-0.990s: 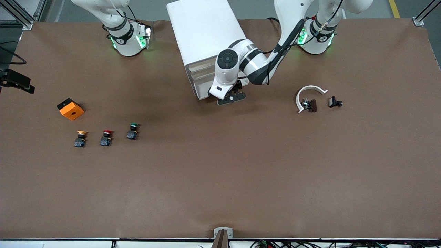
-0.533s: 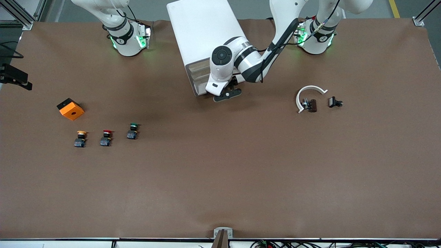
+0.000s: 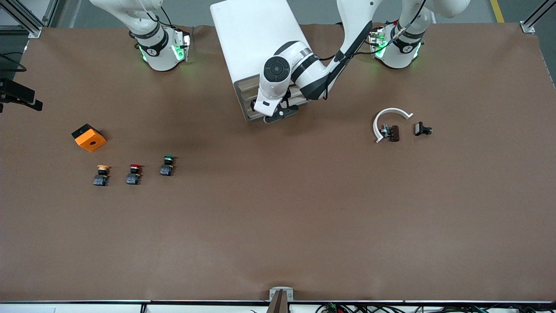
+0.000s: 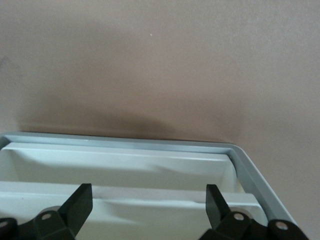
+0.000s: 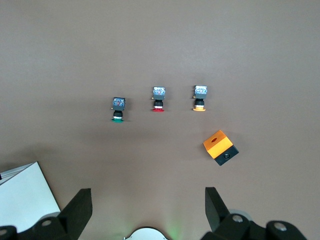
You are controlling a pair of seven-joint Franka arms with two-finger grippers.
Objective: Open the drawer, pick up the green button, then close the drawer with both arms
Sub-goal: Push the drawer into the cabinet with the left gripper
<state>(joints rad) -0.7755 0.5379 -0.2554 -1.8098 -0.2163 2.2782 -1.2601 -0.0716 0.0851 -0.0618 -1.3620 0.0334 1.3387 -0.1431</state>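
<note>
none of the three steps looks finished: the drawer (image 3: 249,98) seems shut, with the left gripper (image 3: 280,114) spread at its front; the green button (image 3: 167,165) sits on the table (image 3: 304,208), the right gripper (image 5: 148,210) spread high above it, waiting

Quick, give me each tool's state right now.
Left tool: open, empty, at the cabinet's drawer front.
Right tool: open, empty, up over the table, waiting.
</note>
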